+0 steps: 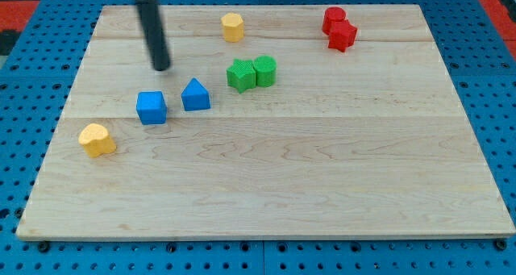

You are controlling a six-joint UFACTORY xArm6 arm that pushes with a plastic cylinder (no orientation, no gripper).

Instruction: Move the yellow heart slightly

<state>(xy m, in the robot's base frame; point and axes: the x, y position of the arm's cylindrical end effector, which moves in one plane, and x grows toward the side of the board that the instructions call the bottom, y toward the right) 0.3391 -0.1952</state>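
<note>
The yellow heart (97, 139) lies near the board's left edge, low on the view's left. My tip (162, 67) is the lower end of a dark rod coming down from the view's top left. It stands well above and to the right of the yellow heart, apart from it. The blue cube (151, 107) lies between the tip and the heart, just below the tip.
A blue triangular block (195, 95) sits right of the blue cube. A green star (240, 74) and a green cylinder-like block (264, 70) touch near the middle top. A yellow hexagon (232, 27) and two red blocks (339, 29) lie along the top. The wooden board (322, 170) rests on blue pegboard.
</note>
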